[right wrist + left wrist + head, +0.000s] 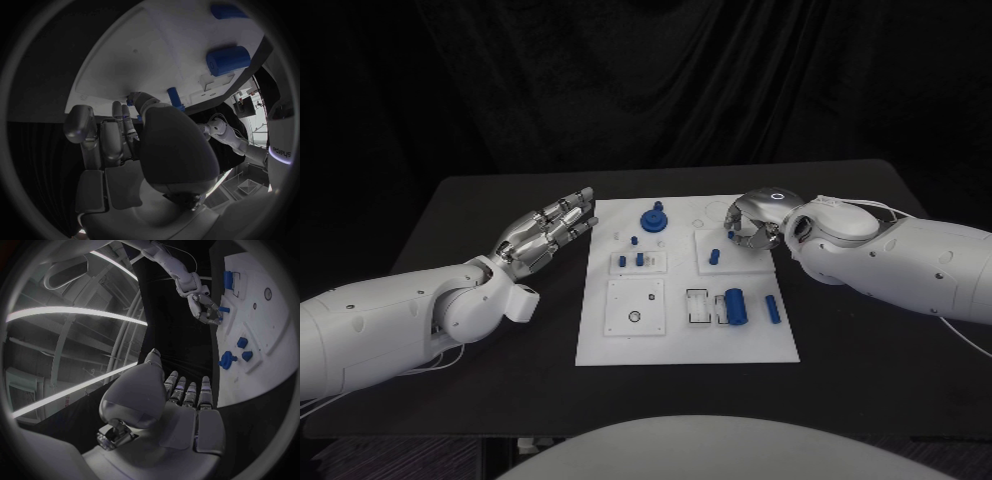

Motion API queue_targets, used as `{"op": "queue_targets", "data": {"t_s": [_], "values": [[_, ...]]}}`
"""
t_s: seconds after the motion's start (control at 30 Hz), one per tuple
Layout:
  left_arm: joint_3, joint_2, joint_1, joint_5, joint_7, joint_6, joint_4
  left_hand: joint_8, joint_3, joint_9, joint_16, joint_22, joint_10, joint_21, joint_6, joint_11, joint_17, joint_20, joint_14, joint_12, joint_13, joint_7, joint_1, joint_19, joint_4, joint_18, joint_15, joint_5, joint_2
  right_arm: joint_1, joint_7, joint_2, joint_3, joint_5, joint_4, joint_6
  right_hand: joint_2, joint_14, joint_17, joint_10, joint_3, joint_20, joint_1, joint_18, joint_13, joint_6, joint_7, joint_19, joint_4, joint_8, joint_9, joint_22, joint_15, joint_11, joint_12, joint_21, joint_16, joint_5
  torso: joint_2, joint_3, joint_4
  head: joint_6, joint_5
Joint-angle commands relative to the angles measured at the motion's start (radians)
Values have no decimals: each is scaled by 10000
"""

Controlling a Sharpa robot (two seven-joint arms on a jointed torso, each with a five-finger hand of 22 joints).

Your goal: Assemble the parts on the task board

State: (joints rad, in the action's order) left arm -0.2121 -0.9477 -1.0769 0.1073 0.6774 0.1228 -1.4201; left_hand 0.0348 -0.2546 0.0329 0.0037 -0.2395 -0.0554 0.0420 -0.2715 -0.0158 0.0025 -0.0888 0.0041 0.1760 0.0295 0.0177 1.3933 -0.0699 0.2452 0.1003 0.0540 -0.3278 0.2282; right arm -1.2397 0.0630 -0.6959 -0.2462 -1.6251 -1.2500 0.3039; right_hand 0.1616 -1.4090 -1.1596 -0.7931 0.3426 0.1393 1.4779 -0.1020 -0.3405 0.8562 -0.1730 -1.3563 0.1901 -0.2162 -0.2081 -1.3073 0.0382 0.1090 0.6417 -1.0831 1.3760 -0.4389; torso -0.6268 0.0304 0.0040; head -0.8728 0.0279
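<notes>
Head view showed the left silver hand (550, 231) open in the air, fingers apart, beside the white plastic task board (687, 345). Right silver hand (756, 222) curled over a small blue peg (728, 237); grip unclear.

White arms, silver robot hand (548, 231)

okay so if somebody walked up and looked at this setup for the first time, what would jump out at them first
Most likely the white task board in the middle of the black table, dotted with small blue parts such as the knobbed round piece near its far edge and the cylinder lying toward its right side. Next, the two silver hands: the right hand is bent down over the board's far right corner, while the left hand is held in the air with fingers extended just off the board's left edge.
</notes>
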Motion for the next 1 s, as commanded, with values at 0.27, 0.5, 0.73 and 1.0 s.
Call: {"op": "queue_targets", "data": {"t_s": [0.27, 0.5, 0.73, 1.0], "values": [[12, 63, 49, -84, 1426, 206, 58, -21, 14, 4, -18, 19, 3, -41, 29, 123, -6, -68, 8, -49, -12, -17, 166, 3, -113, 22, 93, -126, 11, 73, -163, 121, 9, 165, 199, -152, -111, -28, -12, -397, 220, -112, 211, 18, 97, 442, 81, -46, -178, 8, -42, -1324, -149, -88, -77, -87, 39, -247, 0, -2, -14, 2, 14], [12, 102, 79, -84, 1411, 240, 93, -18, 48, 7, -12, 22, -5, -36, 14, 160, -1, -104, 24, -37, -9, -28, 224, -8, -186, 24, 126, -228, 27, 99, -219, 221, 11, 179, 323, -170, -131, -54, -50, -591, 215, -157, 208, 36, 137, 695, 144, -87, -279, -54, -123, -1350, -200, -150, -94, -191, 64, -253, 9, -5, -1, 2, -4], [12, 123, 103, -84, 1393, 260, 127, -17, 107, 8, -8, 45, -1, -33, 12, 175, 3, -143, 35, -42, -10, -50, 329, -17, -334, 35, 153, -343, 24, 118, -258, 264, 13, 181, 343, -219, -83, -53, -38, -655, 181, -171, 170, 39, 153, 670, 145, -90, -301, -12, -127, -1352, -211, -159, -110, -203, 59, -184, 20, -15, -1, 2, -6], [12, 153, 125, -84, 1367, 262, 183, -22, 152, 5, -7, 54, 17, -30, 47, 182, 4, -174, 37, -67, -14, -40, 388, -26, -443, 41, 178, -441, 24, 134, -272, 283, 13, 182, 342, -334, 11, -24, 31, -607, 123, -188, 109, 32, 185, 586, 172, -61, -356, 82, -144, -1335, -222, -171, -194, -155, 22, -70, 14, -6, -8, 2, -3]]}}
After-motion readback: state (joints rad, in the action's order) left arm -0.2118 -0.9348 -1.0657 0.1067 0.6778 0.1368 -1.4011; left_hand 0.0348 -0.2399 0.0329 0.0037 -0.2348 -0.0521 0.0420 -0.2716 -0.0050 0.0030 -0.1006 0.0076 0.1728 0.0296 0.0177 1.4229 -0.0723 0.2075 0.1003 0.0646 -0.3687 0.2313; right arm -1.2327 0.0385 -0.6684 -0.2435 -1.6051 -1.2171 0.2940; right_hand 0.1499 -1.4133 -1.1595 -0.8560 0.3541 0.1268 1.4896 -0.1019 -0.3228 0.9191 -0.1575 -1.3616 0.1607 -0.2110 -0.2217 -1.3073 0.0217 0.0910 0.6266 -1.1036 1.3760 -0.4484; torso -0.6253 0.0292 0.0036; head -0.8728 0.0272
